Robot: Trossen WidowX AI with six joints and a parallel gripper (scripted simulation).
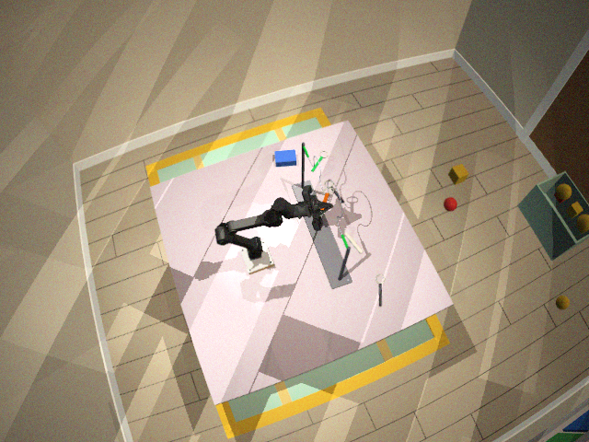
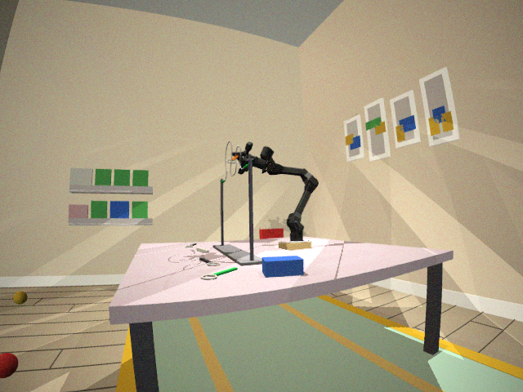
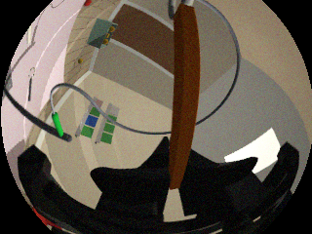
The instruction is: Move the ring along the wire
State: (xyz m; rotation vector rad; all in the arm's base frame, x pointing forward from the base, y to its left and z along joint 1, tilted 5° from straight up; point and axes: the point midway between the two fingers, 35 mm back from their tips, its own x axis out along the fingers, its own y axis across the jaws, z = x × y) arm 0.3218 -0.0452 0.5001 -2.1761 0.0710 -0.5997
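Observation:
My gripper (image 1: pixel 327 205) (image 2: pixel 237 157) (image 3: pixel 168 139) is shut on the orange handle (image 1: pixel 326 197) (image 3: pixel 187 83), high above the grey base plate (image 1: pixel 326 247). The handle points away from the fingers; its ring end is at the wrist view's top edge, mostly cut off. Whether the wire passes through the ring, and their gap, I cannot tell. The grey wire (image 3: pixel 238 63) curves widely beyond and around the handle. One green part (image 1: pixel 344 240) (image 3: pixel 58 124) is at one post (image 1: pixel 344 263) (image 2: pixel 221 215); the other green part (image 1: pixel 306 151) is at the other post (image 1: pixel 303 166) (image 2: pixel 251 211).
On the table lie a blue block (image 1: pixel 285 157) (image 2: pixel 282 267), a green-handled ring tool (image 1: pixel 317 163) (image 2: pixel 225 272), a pale-handled one (image 1: pixel 353 243) and a black-handled one (image 1: pixel 380 295). Another black handle (image 2: pixel 206 260) lies below the wire. A red block (image 2: pixel 271 233) is beyond the base plate.

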